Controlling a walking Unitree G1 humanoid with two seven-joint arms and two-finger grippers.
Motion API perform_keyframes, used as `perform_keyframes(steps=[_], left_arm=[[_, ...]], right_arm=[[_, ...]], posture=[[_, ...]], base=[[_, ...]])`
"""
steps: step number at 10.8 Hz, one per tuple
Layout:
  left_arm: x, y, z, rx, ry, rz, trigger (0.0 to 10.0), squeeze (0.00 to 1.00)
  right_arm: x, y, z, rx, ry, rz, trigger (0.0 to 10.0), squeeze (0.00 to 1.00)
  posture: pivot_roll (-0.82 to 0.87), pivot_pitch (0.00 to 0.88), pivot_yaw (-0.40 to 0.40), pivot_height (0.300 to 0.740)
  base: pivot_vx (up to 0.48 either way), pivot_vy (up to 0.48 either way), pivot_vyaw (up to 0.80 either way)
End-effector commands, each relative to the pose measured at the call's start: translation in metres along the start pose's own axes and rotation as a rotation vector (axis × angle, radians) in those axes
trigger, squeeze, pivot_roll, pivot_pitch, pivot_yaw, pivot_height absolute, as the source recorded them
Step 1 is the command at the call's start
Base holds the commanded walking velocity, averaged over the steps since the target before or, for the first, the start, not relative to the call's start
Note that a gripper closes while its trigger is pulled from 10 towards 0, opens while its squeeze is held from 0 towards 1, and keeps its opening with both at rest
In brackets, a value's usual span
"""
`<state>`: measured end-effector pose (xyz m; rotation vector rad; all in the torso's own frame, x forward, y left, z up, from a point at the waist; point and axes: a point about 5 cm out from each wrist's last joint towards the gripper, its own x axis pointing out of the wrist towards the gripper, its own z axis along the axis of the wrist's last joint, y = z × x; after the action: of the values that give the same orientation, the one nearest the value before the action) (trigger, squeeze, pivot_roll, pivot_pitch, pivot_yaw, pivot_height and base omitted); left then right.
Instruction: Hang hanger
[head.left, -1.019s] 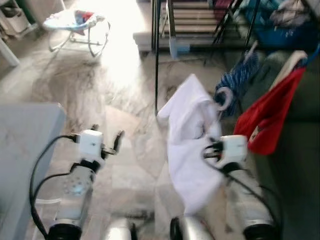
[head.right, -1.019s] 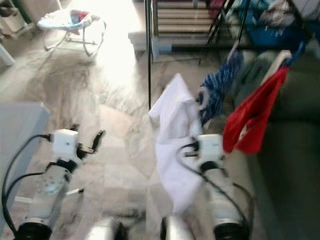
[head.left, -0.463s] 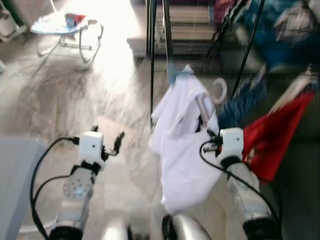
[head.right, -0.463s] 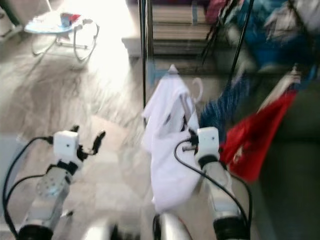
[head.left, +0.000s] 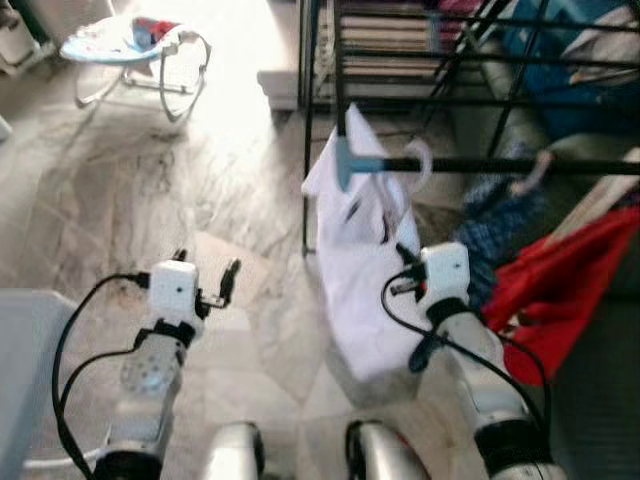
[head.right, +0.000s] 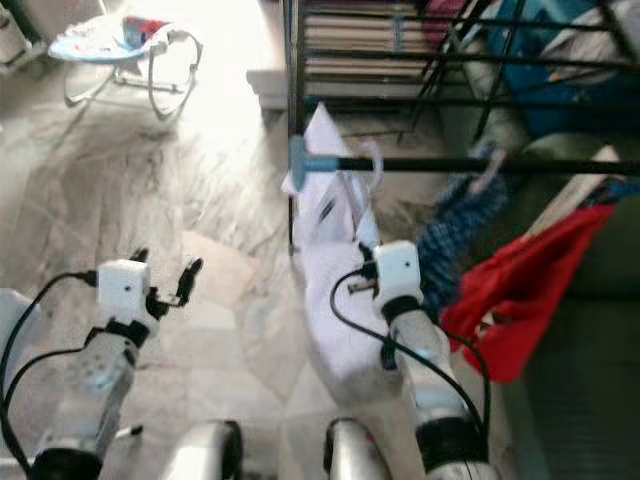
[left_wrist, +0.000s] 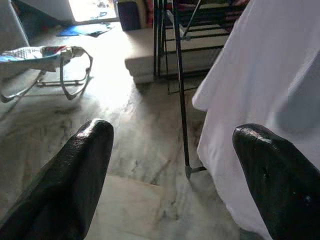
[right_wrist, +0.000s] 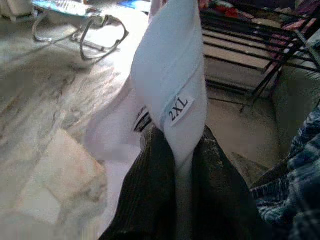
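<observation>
Since a second ago the white shirt (head.left: 362, 270) on its hanger has come over to the black rail (head.left: 500, 166) of the drying rack (head.left: 470, 60). The hanger's white hook (head.left: 417, 160) now sits at the rail, though whether it is over the bar or just against it is hard to tell. The camera has also moved in toward the rack, so the whole scene has shifted.

The drying rack of thin black bars spans the upper right, standing on a pale marbled floor (head.left: 150, 190). A baby bouncer (head.left: 130, 45) stands well apart at the upper left, in bright light. To the right of the shirt a red garment (head.left: 570, 290) and a blue checked garment (head.left: 500, 235) hang from the same rail.

The shirt hangs down from the rail's left end, by a light blue end cap (head.left: 345, 165). In the right wrist view its collar carries a tag reading 2XL (right_wrist: 179, 108).

The right end effector (head.left: 400, 258) is raised just under the rail, its two black fingers (right_wrist: 150, 195) pinched on the shirt's collar fabric. The left end effector (head.left: 225, 285) is held out over the floor, near the shirt but apart from it, its fingers (left_wrist: 75, 175) spread wide and holding nothing.
</observation>
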<state>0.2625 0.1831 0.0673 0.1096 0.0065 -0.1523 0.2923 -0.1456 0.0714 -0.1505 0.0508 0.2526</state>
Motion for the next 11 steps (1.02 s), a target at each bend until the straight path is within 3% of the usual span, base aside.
perform_keyframes(steps=[1, 4, 6, 8, 9, 11], left_arm=[[-0.003, 0.004, -0.002, 0.009, 0.016, 0.015, 10.0, 0.00], [-0.001, 0.003, -0.002, 0.014, 0.021, 0.021, 10.0, 0.00], [-0.004, 0.002, -0.004, 0.016, 0.033, 0.028, 10.0, 0.00], [-0.005, 0.001, -0.005, 0.015, 0.039, 0.030, 10.0, 0.00], [-0.004, 0.001, -0.006, 0.016, 0.044, 0.027, 10.0, 0.00], [-0.003, -0.001, -0.006, 0.017, 0.048, 0.026, 10.0, 0.00]], right_arm=[[0.006, 0.007, 0.011, -0.015, -0.043, 0.033, 10.0, 0.00], [0.038, 0.038, 0.010, 0.027, 0.083, 0.123, 10.0, 0.00], [0.052, 0.025, 0.019, 0.065, 0.079, -0.002, 10.0, 0.00], [0.051, 0.016, 0.003, 0.109, 0.190, -0.038, 10.0, 0.00], [0.043, 0.021, -0.023, 0.118, 0.353, 0.004, 10.0, 0.00], [0.027, 0.029, -0.047, 0.151, 0.455, 0.044, 10.0, 0.00]], posture=[[-0.02, 0.149, -0.042, 0.740], [0.00, 0.148, -0.053, 0.740], [0.01, 0.150, -0.060, 0.740], [0.01, 0.151, -0.062, 0.740], [0.00, 0.153, -0.062, 0.740], [0.00, 0.152, -0.064, 0.740]], base=[[0.000, 0.000, 0.00], [0.000, 0.000, 0.00], [0.000, 0.000, 0.00], [0.000, 0.000, 0.00], [0.000, 0.000, 0.00], [0.000, 0.000, 0.00]])
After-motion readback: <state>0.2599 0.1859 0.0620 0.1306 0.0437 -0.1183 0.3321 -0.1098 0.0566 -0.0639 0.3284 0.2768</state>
